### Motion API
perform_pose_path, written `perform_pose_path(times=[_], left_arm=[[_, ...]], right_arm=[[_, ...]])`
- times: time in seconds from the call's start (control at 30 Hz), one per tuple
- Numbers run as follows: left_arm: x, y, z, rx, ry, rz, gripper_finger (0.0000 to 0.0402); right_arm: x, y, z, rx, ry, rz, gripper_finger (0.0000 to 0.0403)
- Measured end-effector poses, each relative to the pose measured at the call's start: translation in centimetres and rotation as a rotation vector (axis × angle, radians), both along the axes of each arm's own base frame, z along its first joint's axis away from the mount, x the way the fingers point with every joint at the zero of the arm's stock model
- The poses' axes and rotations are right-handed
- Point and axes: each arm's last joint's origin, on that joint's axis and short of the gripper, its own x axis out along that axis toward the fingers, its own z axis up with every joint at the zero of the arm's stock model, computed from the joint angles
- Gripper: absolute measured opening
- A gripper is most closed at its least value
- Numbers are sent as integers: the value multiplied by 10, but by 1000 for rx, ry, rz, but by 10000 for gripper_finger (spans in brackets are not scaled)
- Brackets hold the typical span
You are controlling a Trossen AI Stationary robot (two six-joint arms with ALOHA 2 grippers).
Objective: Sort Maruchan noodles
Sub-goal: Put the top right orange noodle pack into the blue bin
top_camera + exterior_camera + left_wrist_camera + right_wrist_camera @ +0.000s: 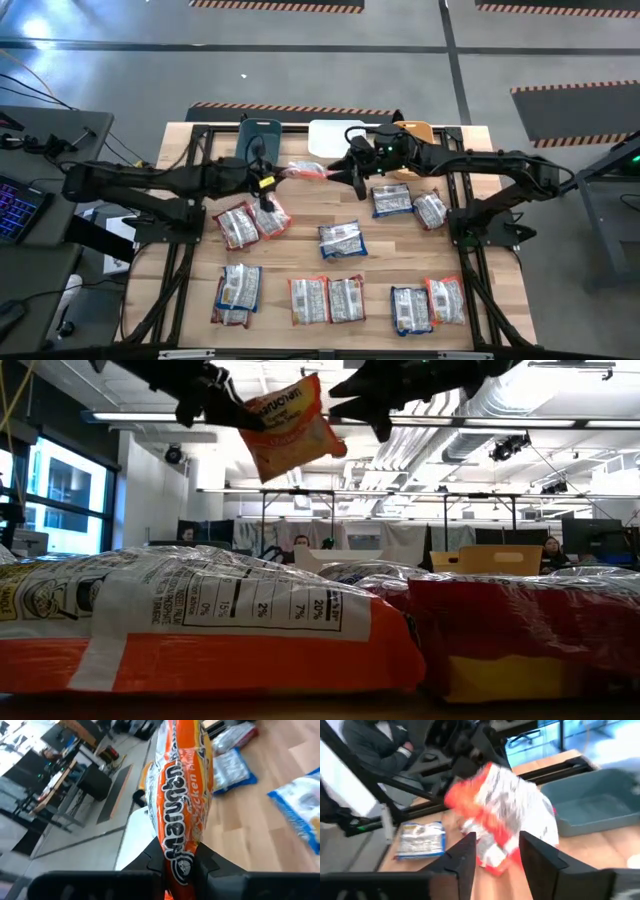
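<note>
High view, packet in play: an orange packet (pixel 306 171) hangs in the air between the two arms, above the far middle of the tabletop (pixel 300 238), just in front of the white bin (pixel 330 135).
Left pincer (pixel 272 178): pressed together on one short end of the orange packet; the left wrist view shows that end (pixel 182 845) pinched between the dark fingers (pixel 205 865), the packet running straight away from them.
Right pincer (pixel 345 170): spread, its fingers (pixel 465 857) standing either side of the packet's other end (pixel 500 815) without visibly clamping it.
Long axis: roughly along the line from one pincer to the other; from the low view the packet (pixel 292 428) droops tilted from the left pincer (pixel 225 405) toward the right pincer (pixel 375 405).
Nearer arm: both are at the packet, but only the left one has it, so I judge a hand-over to be about finished.
Bins: teal bin (pixel 259 135), white bin and orange bin (pixel 418 131) sit side by side along the far edge; the orange bin lies behind the right arm, farther from the left.
Other packets: the rest (pixel 342 240) lie flat, scattered over the near tabletop, well apart from both pincers.
What the next move turns on: the packet's free end must clear the right fingers before the left arm swings it over a bin.
</note>
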Motion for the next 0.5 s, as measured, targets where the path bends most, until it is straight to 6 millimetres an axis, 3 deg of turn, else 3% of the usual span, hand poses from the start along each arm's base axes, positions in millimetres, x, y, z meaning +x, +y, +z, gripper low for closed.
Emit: perform_pose_path(times=[0.27, 0.5], left_arm=[[-24, 32, 39, 6, 76, 127, 28], [-40, 68, 57, -25, 75, 152, 28]], right_arm=[[-27, 1, 14, -177, 67, -60, 121], [-34, 0, 6, -285, 153, -46, 29]])
